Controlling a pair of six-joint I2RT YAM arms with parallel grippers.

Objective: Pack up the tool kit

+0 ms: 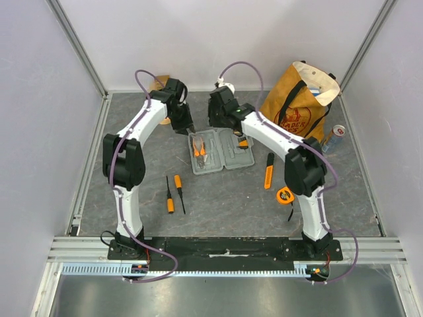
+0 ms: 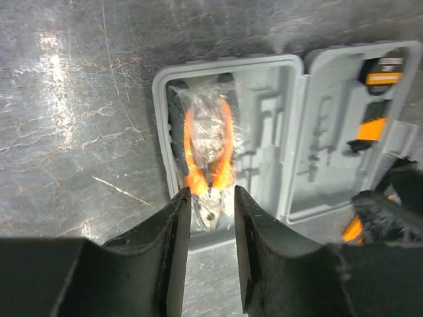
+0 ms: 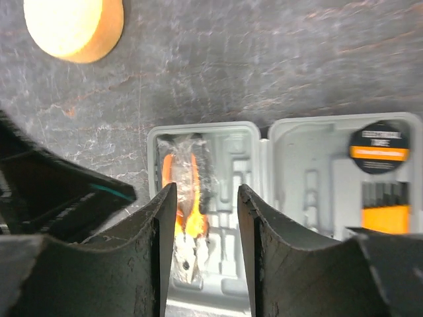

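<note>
- The left gripper (image 2: 211,214) hangs over the far end of the case (image 1: 225,157). Its jaws are parted about a quarter of the way and nothing is between them.
- The right gripper (image 3: 206,221) is beside it over the same half, jaws a little wider and also empty. Neither touches the plastic.
- The case lies open and flat at the middle of the table (image 1: 218,211). It looks like light, stiff, smooth plastic that is likely to slide when pushed, so hold one half by its rim while loading.
- The pliers (image 2: 208,148) sit in the left half, wrapped in clear film. They are probably the heaviest piece and the film is slick. Pinch across the orange handles.
- An orange tool (image 1: 269,170) lies to the right of the case. It is rigid, so grip it mid-length.
- Two screwdrivers (image 1: 170,197) lie near the left arm. They are thin and apt to roll, so take them by the handles.
- The tape measure (image 1: 285,195) lies by the right arm. It is squat, so grip its flat sides.
</note>
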